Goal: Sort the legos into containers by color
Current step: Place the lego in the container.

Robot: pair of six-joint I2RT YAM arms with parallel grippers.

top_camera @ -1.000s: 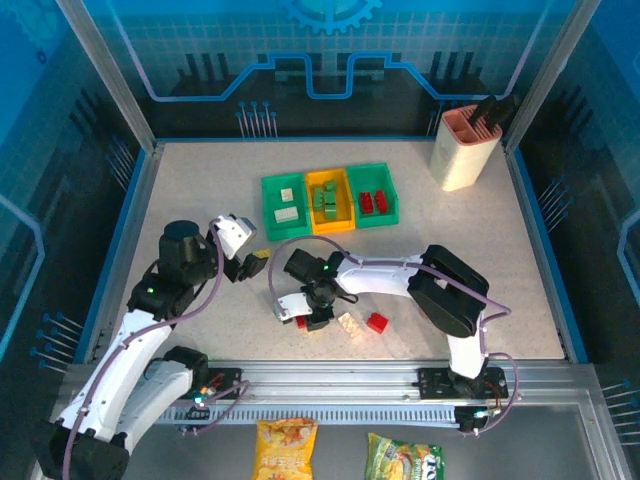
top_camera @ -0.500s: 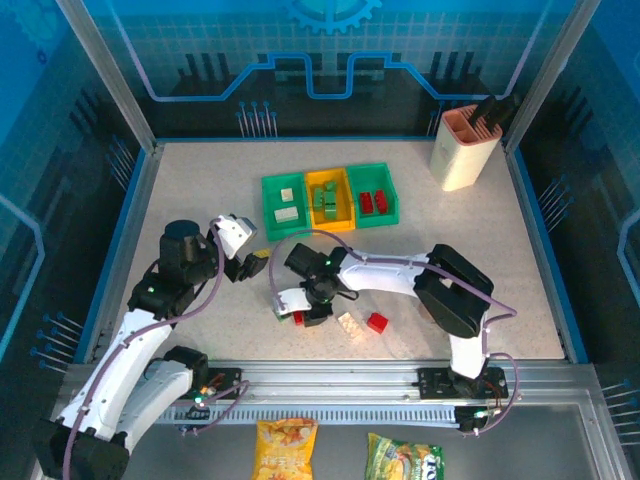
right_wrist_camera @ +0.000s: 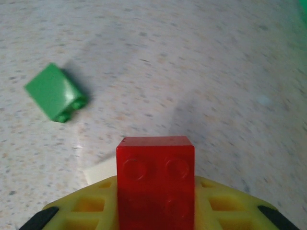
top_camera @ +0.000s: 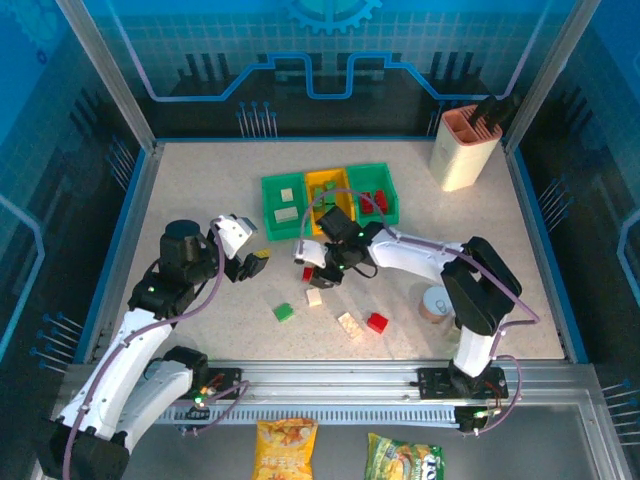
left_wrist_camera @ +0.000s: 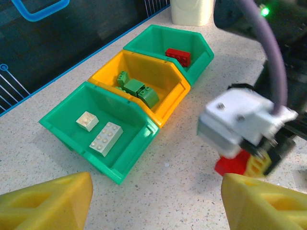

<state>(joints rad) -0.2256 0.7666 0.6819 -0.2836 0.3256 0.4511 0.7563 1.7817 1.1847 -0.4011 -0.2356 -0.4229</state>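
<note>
1. Looking at the bins, sorting is well along. The left green plastic bin [left_wrist_camera: 91, 158] has two cream bricks [left_wrist_camera: 106, 138], the yellow-orange middle bin [left_wrist_camera: 170, 103] has green bricks [left_wrist_camera: 136, 90], and the right green bin [left_wrist_camera: 201, 52] has red bricks [left_wrist_camera: 178, 55].
2. Loose on the speckled table [top_camera: 200, 190]: a small green brick [top_camera: 285, 312], a small cream brick [top_camera: 314, 297], a longer cream brick [top_camera: 349, 324] and a loose red brick [top_camera: 377, 322].
3. The right gripper [top_camera: 313, 268] is pinched tight on a red lego brick [right_wrist_camera: 156, 177], just in front of the bins. I'd guess it goes to the right green bin.
4. The left gripper [left_wrist_camera: 158, 201] has its yellow fingers [left_wrist_camera: 48, 201] spread with nothing between them, and it hovers near the bins' left front.
</note>
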